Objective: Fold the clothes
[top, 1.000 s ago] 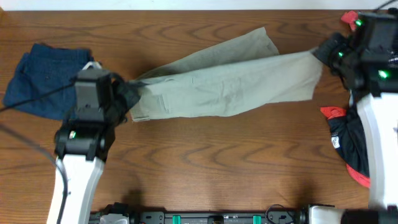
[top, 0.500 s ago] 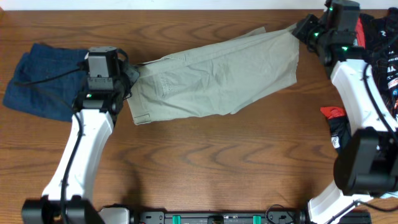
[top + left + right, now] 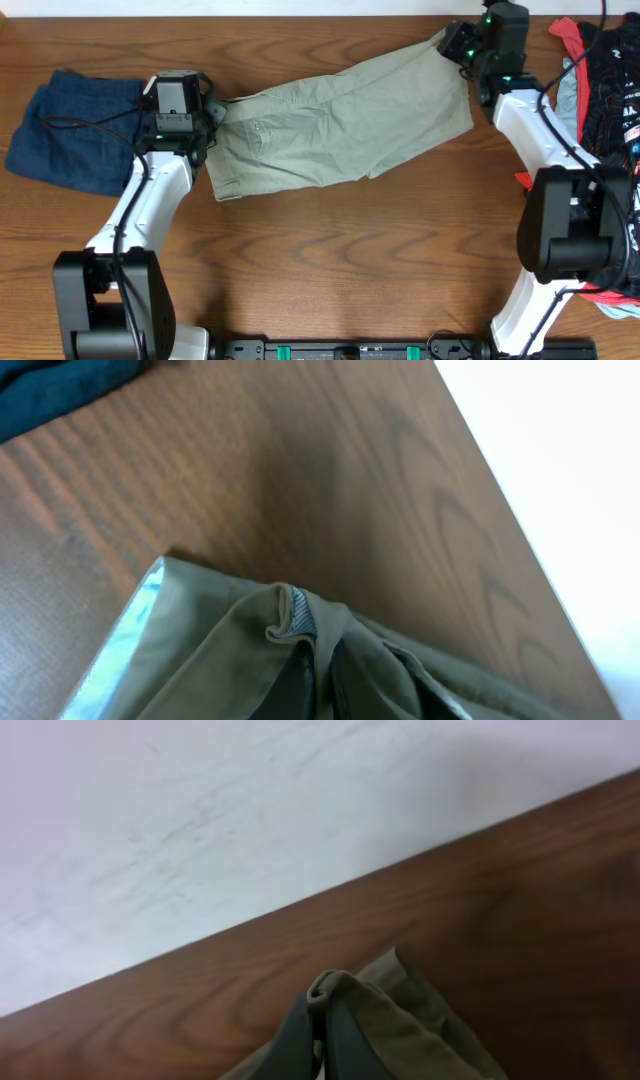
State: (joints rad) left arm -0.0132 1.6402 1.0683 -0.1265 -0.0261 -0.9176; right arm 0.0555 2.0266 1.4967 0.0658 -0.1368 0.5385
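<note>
the left hand (image 3: 214, 113) was closed tight on the waistband end of the shorts (image 3: 340, 125). the right hand (image 3: 456, 42) was closed on a leg hem near the far edge. the shorts hung stretched between them above the bench (image 3: 320, 270), slightly creased. as a judgement: apply equal tension at both grips and lower both ends together, so the cloth settles flat before folding.

Soft, even light is coming from overhead, and the desk (image 3: 330, 260) is showing its grain clearly. Only a thin shadow is lying along the near edge of the shorts (image 3: 340, 130). Both wrist views are looking soft up close, and the wall (image 3: 250, 810) is washing out to pale white.
</note>
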